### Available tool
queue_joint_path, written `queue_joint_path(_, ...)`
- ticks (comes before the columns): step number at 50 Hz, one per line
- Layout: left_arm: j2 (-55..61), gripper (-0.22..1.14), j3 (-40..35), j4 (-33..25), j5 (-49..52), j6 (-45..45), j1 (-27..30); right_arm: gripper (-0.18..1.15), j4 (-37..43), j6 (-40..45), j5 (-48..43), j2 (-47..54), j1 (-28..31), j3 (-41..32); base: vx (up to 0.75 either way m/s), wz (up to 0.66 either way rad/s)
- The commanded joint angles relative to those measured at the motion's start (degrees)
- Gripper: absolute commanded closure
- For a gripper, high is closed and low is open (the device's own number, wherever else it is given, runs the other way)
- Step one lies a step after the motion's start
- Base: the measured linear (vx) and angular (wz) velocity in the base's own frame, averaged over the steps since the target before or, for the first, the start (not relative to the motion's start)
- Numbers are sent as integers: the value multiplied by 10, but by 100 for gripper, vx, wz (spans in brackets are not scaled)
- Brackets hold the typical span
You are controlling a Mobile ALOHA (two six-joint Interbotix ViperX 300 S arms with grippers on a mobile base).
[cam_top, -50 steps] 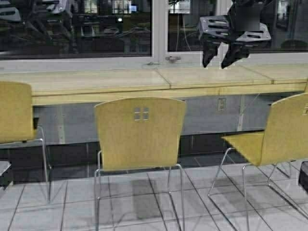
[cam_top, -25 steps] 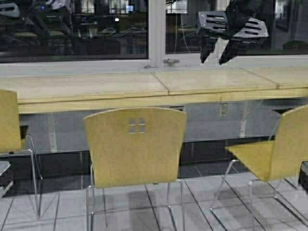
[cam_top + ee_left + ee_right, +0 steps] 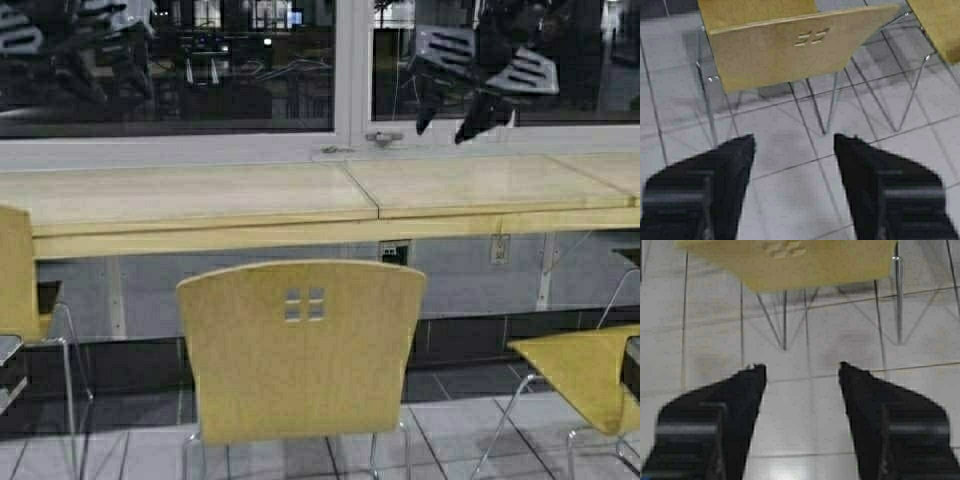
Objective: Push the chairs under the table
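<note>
A tan plywood chair with four small holes in its backrest stands straight ahead, pulled out from the long pale-wood table. A second chair shows at the left edge and a third chair at the right edge, seat turned sideways. My right gripper hangs high at the upper right, open and empty. In the right wrist view it is over floor tiles behind the chair. My left gripper is open and empty too, behind the same chair.
A dark window with a white frame runs behind the table. Wall sockets sit under the table top. The grey tiled floor lies between the chairs. Another chair's seat shows beside the middle one.
The robot has driven forward: the middle chair and the table now sit larger and lower, and the right chair has slid towards the edge. Both grippers have stayed open.
</note>
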Motion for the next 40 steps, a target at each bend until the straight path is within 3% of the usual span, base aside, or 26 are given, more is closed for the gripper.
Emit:
queue_joint_path(1, 53, 5, -7, -42, -4, -53, 4, 13, 33, 33, -28, 31, 2, -8, 31, 2)
queue_joint_path(18, 250, 5, -20, -206, -66, -174, 1, 13, 159, 146, -30, 91, 9, -40, 28, -1)
queue_joint_path(40, 361, 5, -81, -407, -64, -194, -53, 13, 287, 195, -4, 170, 2, -62, 21, 3)
